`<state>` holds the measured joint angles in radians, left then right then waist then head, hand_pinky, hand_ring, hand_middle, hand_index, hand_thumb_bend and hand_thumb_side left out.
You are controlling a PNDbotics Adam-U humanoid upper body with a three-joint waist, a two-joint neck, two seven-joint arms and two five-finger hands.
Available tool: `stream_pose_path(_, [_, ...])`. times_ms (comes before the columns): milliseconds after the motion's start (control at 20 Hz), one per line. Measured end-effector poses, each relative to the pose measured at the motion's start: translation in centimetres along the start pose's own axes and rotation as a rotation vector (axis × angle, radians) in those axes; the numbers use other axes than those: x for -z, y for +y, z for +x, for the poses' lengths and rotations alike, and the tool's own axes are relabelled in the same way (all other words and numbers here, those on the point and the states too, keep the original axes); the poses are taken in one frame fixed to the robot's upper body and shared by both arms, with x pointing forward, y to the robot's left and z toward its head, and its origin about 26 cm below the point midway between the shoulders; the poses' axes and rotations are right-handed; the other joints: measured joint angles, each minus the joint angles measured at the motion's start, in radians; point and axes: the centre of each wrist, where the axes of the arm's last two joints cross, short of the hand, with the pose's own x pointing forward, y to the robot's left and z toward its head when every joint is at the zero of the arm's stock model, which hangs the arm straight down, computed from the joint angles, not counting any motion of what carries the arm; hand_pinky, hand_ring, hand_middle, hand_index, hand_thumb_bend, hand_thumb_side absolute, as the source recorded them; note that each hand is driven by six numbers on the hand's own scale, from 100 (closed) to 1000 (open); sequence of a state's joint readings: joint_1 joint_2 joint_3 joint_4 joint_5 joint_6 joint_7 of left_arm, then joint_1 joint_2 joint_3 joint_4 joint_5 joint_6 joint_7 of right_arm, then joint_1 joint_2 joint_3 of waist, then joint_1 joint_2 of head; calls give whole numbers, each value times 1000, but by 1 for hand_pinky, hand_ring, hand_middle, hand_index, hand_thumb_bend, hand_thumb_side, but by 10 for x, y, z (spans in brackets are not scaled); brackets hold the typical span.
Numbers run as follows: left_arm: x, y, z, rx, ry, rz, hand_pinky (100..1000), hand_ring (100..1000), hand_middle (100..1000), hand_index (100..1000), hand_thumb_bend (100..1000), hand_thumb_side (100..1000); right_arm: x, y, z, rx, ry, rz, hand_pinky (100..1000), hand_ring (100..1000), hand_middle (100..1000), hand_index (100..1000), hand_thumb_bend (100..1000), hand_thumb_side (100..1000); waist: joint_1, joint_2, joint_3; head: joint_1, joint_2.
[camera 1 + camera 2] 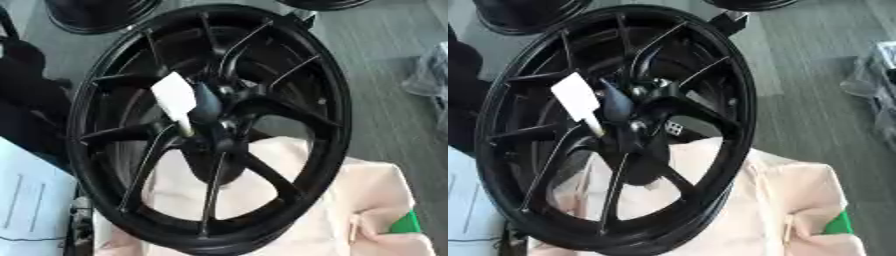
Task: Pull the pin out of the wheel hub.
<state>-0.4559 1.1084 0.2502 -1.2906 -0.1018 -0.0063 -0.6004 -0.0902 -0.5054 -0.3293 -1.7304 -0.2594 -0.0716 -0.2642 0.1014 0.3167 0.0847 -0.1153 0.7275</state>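
Grey flooring surrounds a black alloy wheel propped tilted on pale pink cloth. At its hub, a white-tagged pin stands out. Neither hand shows, so their state is unknowable; a sideways pull could topple the wheel.

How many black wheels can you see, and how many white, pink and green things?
Black wheels: 3, the big wheel hub plus two partly cut off at the top
White things: 2, the tag and the panel at the lower left
Pink cloth: 1
Green thing: 1
Total: 7
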Motion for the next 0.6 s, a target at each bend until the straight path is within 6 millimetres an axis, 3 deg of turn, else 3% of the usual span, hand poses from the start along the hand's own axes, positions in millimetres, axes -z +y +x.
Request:
stream_pose_path(100, [0, -1, -4, -9, 11, -1, 791, 800, 742, 809, 612, 443, 0, 0, 0, 0, 0, 0, 709, 623, 588, 728, 100, 604, 0, 0, -1, 0, 0])
stream_pose_path(200, [0, -1, -7, -17, 12, 2, 773, 782, 726, 783, 476, 458, 0, 0, 0, 0, 0, 1, 709, 624, 588, 728, 100, 603, 0, 0, -3, 0, 0])
stream_pose_path(350, [0, -1, -6, -41, -14, 24, 738, 748, 686, 746, 341, 451, 0, 0, 0, 1, -1, 1, 709, 624, 588, 728, 100, 603, 0, 0, -4, 0, 0])
stream_pose_path(600, [1, 3, 9, -93, -126, 132, 710, 726, 660, 715, 319, 455, 1, 1, 1, 3, -3, 4, 709, 624, 588, 728, 100, 603, 0, 0, -9, 0, 0])
